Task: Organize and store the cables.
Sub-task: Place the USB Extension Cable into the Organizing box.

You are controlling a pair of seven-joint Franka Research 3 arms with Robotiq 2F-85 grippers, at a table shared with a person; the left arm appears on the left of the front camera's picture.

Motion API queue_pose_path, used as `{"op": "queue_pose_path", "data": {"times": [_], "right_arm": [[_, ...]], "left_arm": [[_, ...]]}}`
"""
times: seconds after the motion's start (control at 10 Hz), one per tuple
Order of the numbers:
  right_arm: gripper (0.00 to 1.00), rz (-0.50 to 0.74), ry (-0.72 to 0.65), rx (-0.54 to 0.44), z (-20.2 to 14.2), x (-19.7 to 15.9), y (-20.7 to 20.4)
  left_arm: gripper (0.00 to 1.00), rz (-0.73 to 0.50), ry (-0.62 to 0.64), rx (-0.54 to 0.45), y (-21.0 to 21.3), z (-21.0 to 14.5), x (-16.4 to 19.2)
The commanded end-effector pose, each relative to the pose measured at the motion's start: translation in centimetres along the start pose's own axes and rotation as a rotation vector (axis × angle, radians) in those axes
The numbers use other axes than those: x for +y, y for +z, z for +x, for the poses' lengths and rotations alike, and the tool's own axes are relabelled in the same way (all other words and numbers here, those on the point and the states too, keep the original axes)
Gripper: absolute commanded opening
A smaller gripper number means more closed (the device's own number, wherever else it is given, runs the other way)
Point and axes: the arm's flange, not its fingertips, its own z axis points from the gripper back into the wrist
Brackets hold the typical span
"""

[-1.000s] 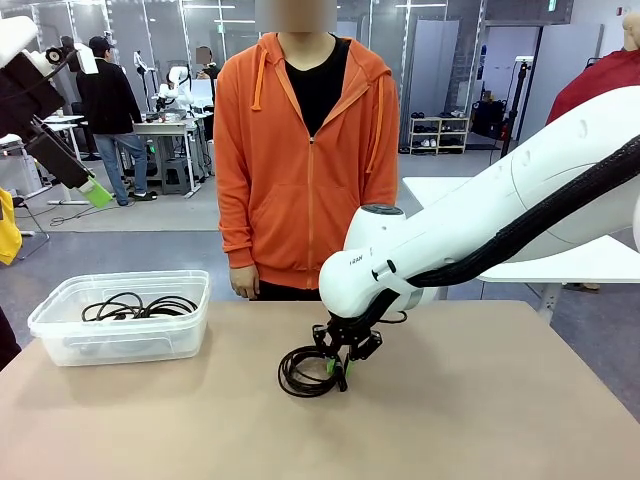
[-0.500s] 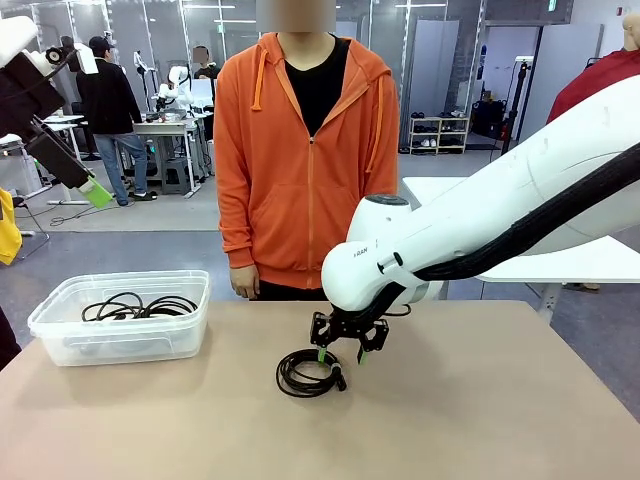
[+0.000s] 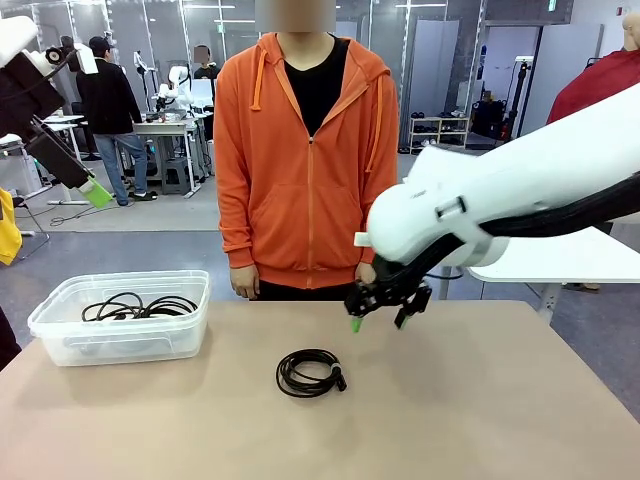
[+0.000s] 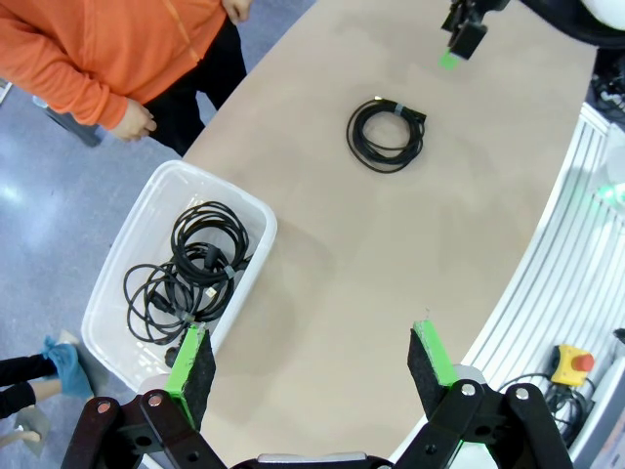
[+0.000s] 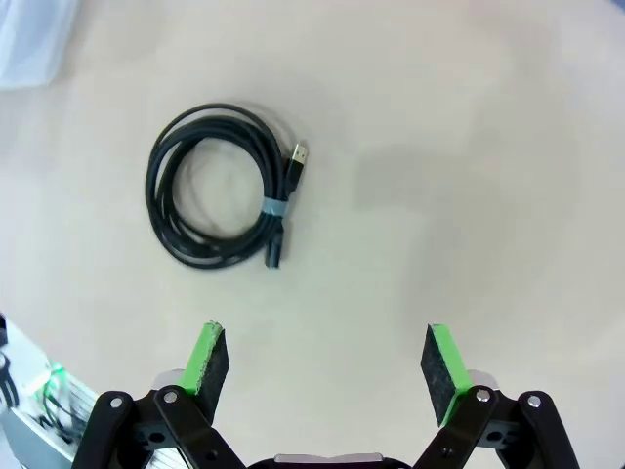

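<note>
One coil of black cable (image 3: 288,378) lies flat in the middle of the table, bound by a grey tie, with a USB plug sticking out (image 5: 298,156). My right gripper (image 3: 383,312) hovers open above and to the right of it, holding nothing; in its wrist view the coil (image 5: 273,210) is ahead and to the left of the gripper (image 5: 324,363). More coiled cables (image 3: 135,307) rest in a clear plastic bin (image 3: 120,345) at the table's left. My left gripper (image 4: 311,360) is raised high and open, looking down on the bin (image 4: 264,220) and the loose coil (image 4: 354,137).
A person in an orange hoodie (image 3: 305,150) stands at the far edge with hands down, one hand (image 4: 132,119) near the bin's far side. The tabletop (image 3: 480,400) around the coil is bare. A red stop button (image 4: 574,363) sits below the table's near edge.
My right gripper opened, released the coil onto the table, then rose and moved right and away. The coil stayed put. The left arm did not move.
</note>
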Motion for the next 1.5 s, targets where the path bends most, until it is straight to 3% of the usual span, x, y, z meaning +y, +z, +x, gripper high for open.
{"op": "queue_pose_path", "data": {"times": [0.0, 0.4, 0.6, 0.9, 1.4], "right_arm": [[1.00, 0.086, 0.144, -0.032, -3.4, -3.6, 4.2], [1.00, 0.186, 0.323, -0.149, -7.5, -9.7, 11.5], [1.00, 0.145, 0.395, -0.170, -10.0, -12.3, 14.6], [1.00, 0.066, 0.404, -0.178, -12.2, -16.1, 18.0], [1.00, 0.076, 0.428, -0.231, -15.4, -19.3, 20.8]], "left_arm": [[1.00, 0.013, 0.011, 0.012, 0.0, 0.0, -0.1], [1.00, 0.013, 0.011, 0.012, 0.0, 0.0, -0.1], [1.00, 0.013, 0.011, 0.012, 0.0, 0.0, -0.1], [1.00, 0.013, 0.011, 0.012, 0.0, 0.0, -0.1], [1.00, 0.013, 0.011, 0.012, 0.0, 0.0, -0.1]]}}
